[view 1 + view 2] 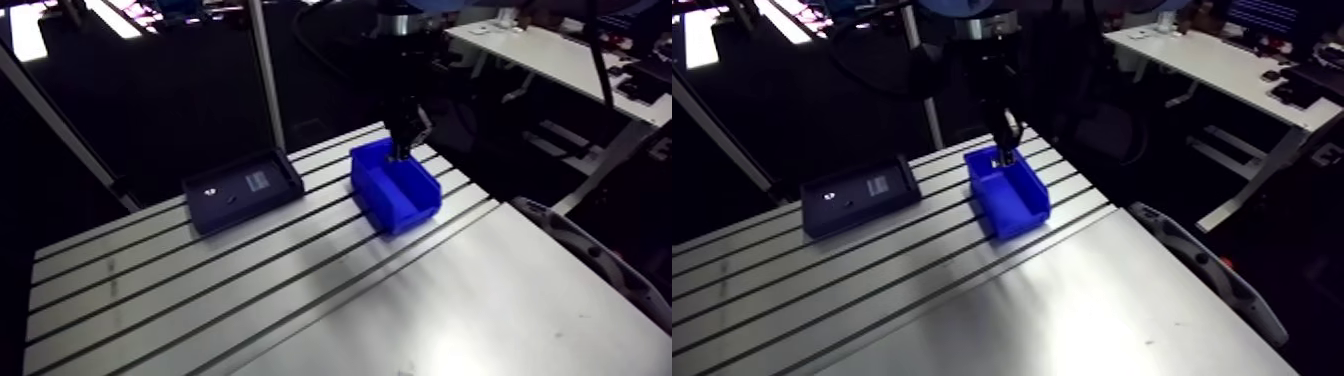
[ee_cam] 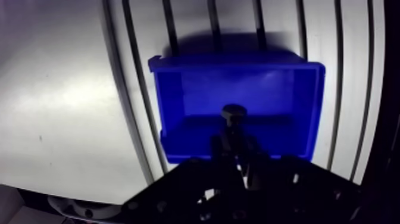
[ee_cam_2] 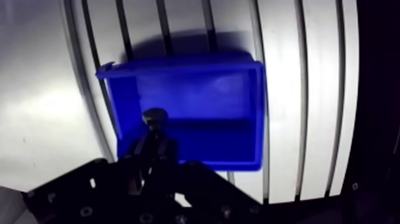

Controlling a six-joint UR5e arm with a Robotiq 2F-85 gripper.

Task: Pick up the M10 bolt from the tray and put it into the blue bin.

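Observation:
The blue bin [image 1: 400, 190] stands on the slotted table, to the right of a dark tray [image 1: 243, 187]. My gripper [image 2: 233, 136] hangs over the bin's rear end, fingers close together and shut on a dark hex-headed M10 bolt [image 2: 233, 113]. In the wrist view the bolt's head sticks out ahead of the fingertips, above the bin's open inside [image 3: 202, 101]. In the arm view the gripper [image 1: 1007, 150] is just above the bin's far rim [image 1: 984, 160].
The dark tray [image 1: 857, 196] holds a small pale part [image 1: 827, 196] and another small item [image 1: 229, 198]. The slotted aluminium table [image 1: 200, 290] stretches toward the front. A curved grey object [image 1: 600, 260] lies past the table's right edge.

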